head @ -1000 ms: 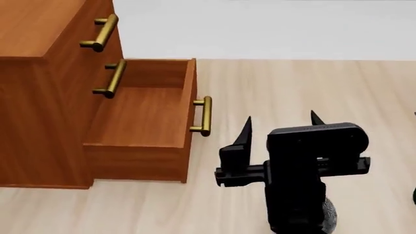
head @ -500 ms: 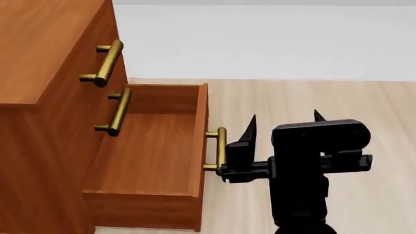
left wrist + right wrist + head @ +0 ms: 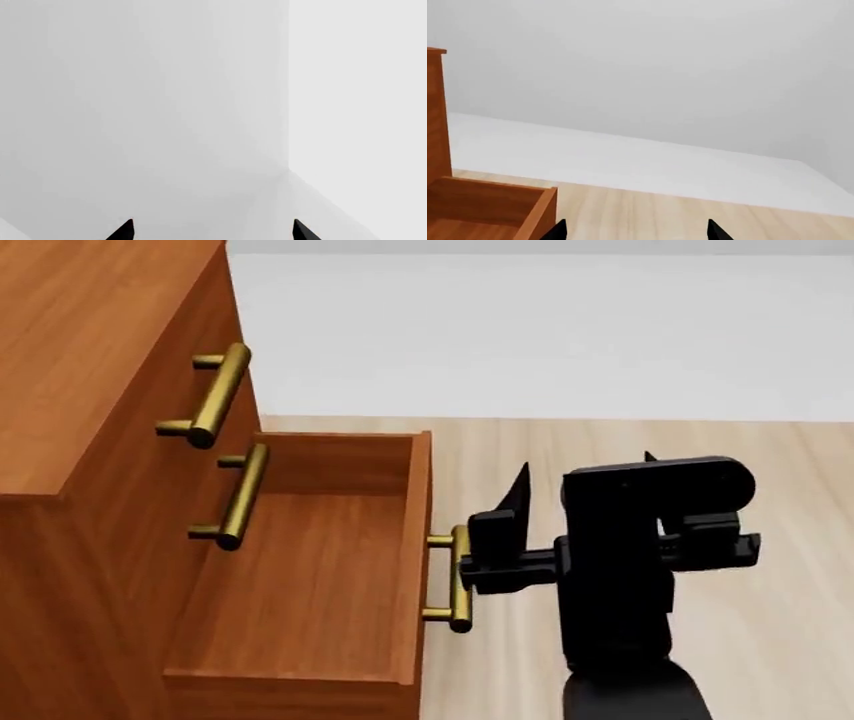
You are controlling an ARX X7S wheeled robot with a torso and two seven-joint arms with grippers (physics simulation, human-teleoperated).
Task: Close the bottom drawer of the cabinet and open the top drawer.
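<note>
The bottom drawer (image 3: pixel 314 585) is standing pulled well out of the cabinet (image 3: pixel 94 390), empty, so it is likely sliding lightly on stiff wood. Its brass handle (image 3: pixel 458 580) is the place to push. The right gripper (image 3: pixel 583 502) is hovering just beside it, jaws spread, grasping nothing. Pale plank floor (image 3: pixel 747 540), white walls — no worktop showing. The left gripper (image 3: pixel 210 231) is also gaping, facing blank wall.

Reddish-brown grained cabinet (image 3: pixel 94 390), brass drawer handles (image 3: pixel 214 395), black right pincer (image 3: pixel 581 480), pale plank floor (image 3: pixel 774 640).
</note>
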